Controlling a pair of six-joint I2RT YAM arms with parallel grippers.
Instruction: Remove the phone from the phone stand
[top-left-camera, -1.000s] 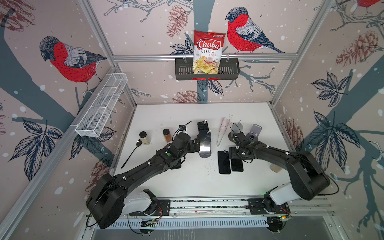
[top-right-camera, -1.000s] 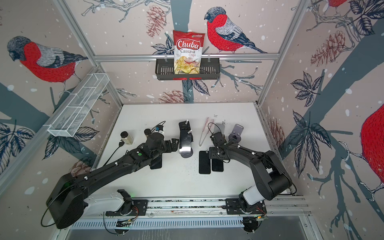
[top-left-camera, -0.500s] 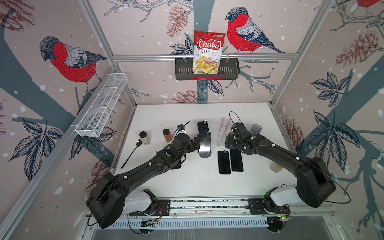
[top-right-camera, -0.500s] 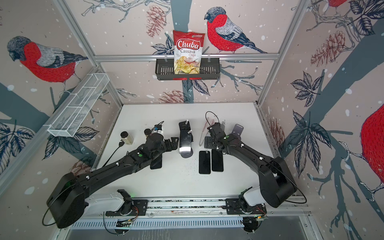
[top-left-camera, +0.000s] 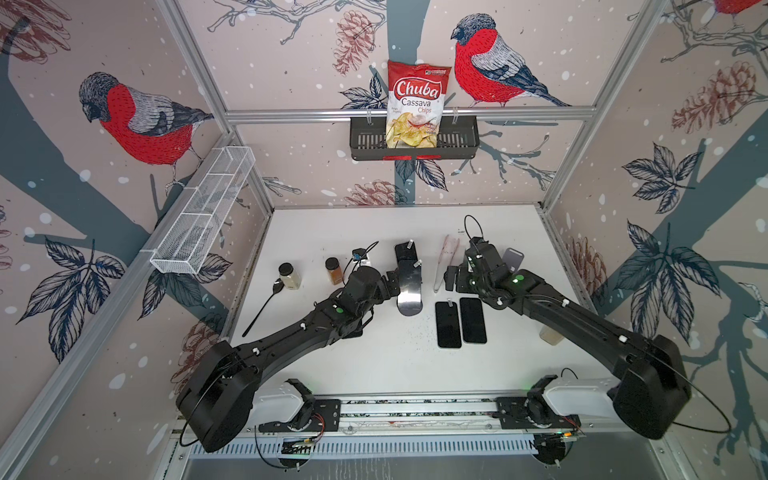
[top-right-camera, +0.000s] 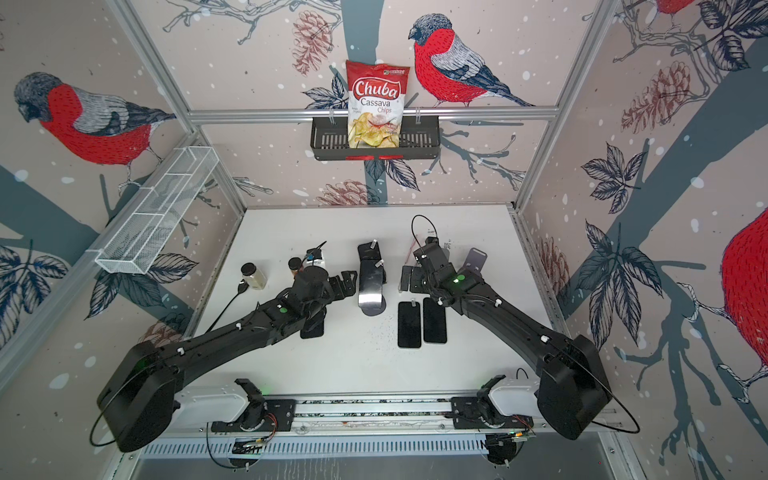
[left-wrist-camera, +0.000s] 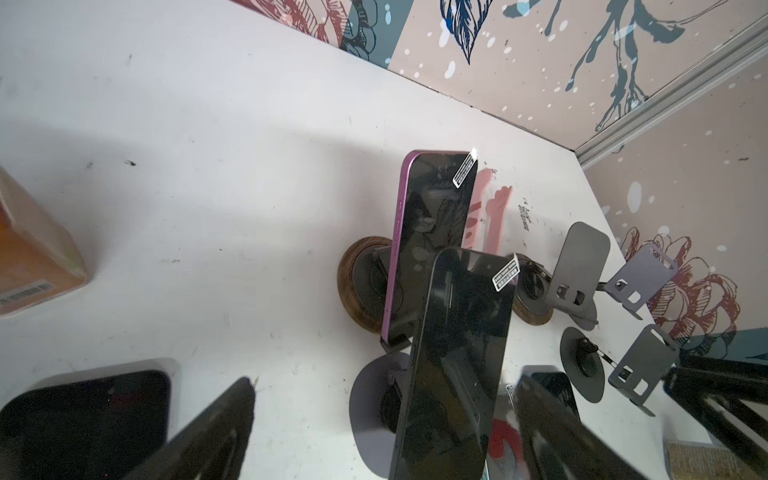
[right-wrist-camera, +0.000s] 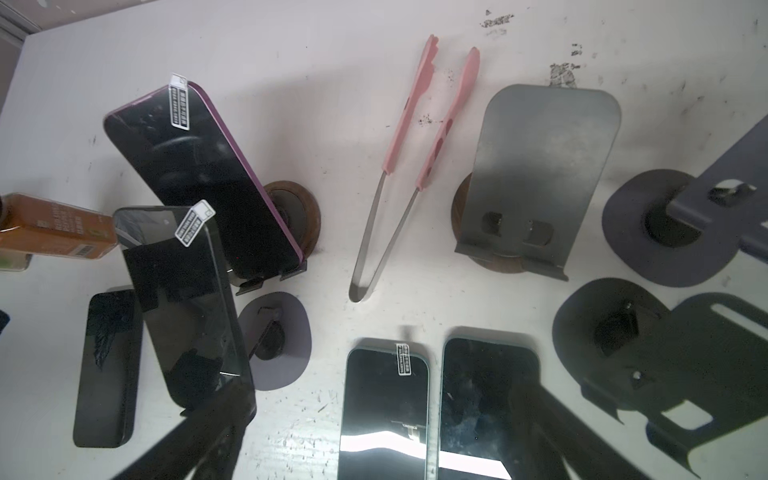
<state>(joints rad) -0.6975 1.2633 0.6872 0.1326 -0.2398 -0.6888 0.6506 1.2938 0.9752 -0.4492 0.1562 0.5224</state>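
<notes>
chips bag (top-left-camera: 417, 104) in wall basket (top-left-camera: 457, 143) | pink tongs (right-wrist-camera: 397, 141) flat | spoon (top-left-camera: 261, 311) beside pale jar (top-left-camera: 289, 275)

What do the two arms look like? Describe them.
Both the left arm and right arm are matte black, built of chunky rounded links, each with a green light near the wrist, small white clips, thin black looping cable and a white base housing.

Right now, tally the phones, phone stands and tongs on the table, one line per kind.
Phones: 5
Phone stands: 5
Pink tongs: 1
Total: 11
</notes>
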